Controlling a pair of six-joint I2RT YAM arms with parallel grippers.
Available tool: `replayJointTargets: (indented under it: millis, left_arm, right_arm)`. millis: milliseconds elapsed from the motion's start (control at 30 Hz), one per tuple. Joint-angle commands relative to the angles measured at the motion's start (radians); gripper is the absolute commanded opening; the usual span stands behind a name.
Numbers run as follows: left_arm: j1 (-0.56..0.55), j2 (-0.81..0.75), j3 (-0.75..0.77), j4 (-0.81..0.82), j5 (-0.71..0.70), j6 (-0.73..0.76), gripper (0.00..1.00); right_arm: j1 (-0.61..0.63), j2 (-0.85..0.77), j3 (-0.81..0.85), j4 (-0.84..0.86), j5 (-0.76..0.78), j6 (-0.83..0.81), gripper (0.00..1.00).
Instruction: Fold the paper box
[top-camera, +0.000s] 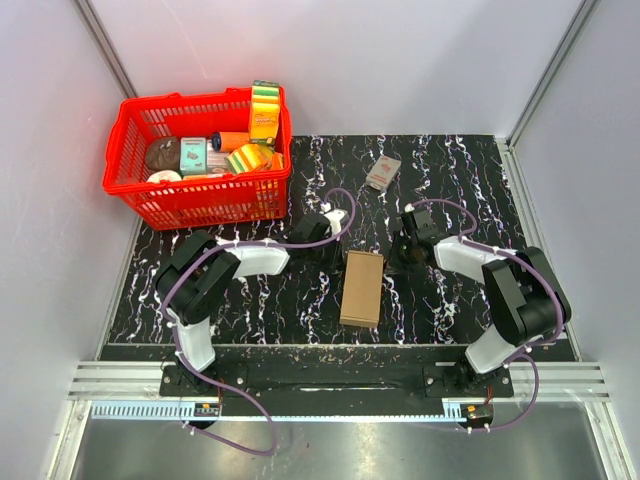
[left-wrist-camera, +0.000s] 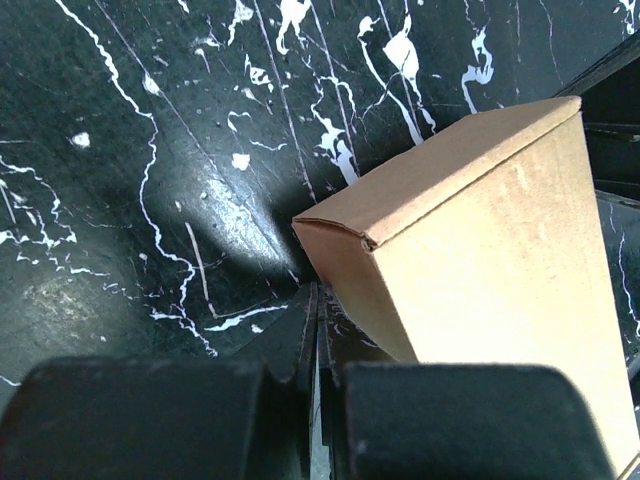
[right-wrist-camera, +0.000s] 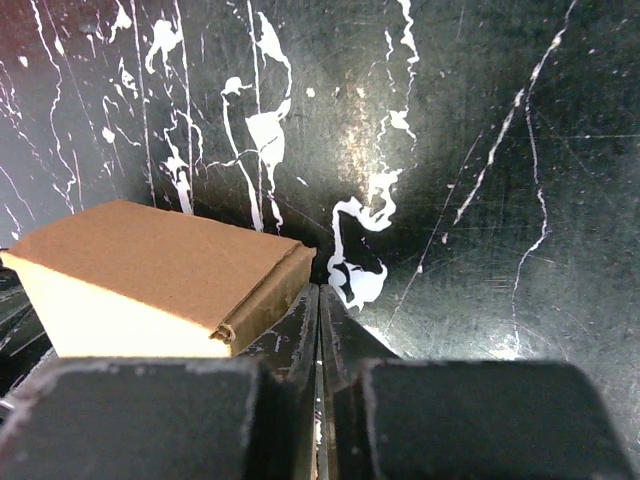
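The paper box (top-camera: 361, 287) is a slim, closed brown cardboard box lying flat on the black marbled table, between the two arms. It shows in the left wrist view (left-wrist-camera: 500, 270) at the right and in the right wrist view (right-wrist-camera: 150, 275) at the left. My left gripper (top-camera: 322, 243) is shut and empty, just left of the box's far end; its tips (left-wrist-camera: 318, 300) sit beside the box's corner. My right gripper (top-camera: 407, 250) is shut and empty, just right of the box's far end; its tips (right-wrist-camera: 318, 297) rest by the box's corner.
A red basket (top-camera: 130, 185) with sponges, cans and packets stands at the back left. A small grey-and-red printed packet (top-camera: 383, 172) lies at the back middle. White walls enclose the table on three sides.
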Motion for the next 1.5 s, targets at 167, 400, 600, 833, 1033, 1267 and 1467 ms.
replayJointTargets:
  millis: [167, 400, 600, 833, 1033, 1267, 1467]
  left_arm:
    - [-0.02, 0.001, 0.051, 0.011, -0.019, -0.004, 0.0]
    - [0.082, -0.152, -0.119, 0.007, -0.126, -0.047, 0.18]
    - [0.106, -0.348, -0.192, -0.09, -0.24, -0.03, 0.56]
    - [0.106, -0.638, -0.243, -0.239, -0.309, 0.005, 0.78]
    - [0.106, -0.906, -0.323, -0.348, -0.413, -0.039, 0.97]
    - [0.101, -1.076, -0.409, -0.428, -0.465, -0.124, 0.98]
    - [0.1, -1.18, -0.47, -0.458, -0.491, -0.161, 0.98]
  right_arm:
    - [0.0, 0.0, 0.029, 0.053, -0.039, 0.033, 0.08]
    - [0.002, -0.066, 0.063, -0.108, 0.125, -0.007, 0.22]
    - [-0.004, -0.207, 0.052, -0.181, 0.298, 0.003, 0.48]
    - [-0.012, -0.422, -0.021, -0.168, 0.431, 0.014, 0.85]
    - [-0.012, -0.528, -0.052, -0.139, 0.432, 0.002, 1.0]
    - [-0.012, -0.741, -0.245, 0.138, 0.539, -0.065, 1.0]
    - [-0.012, -0.904, -0.4, 0.333, 0.607, -0.165, 1.0]
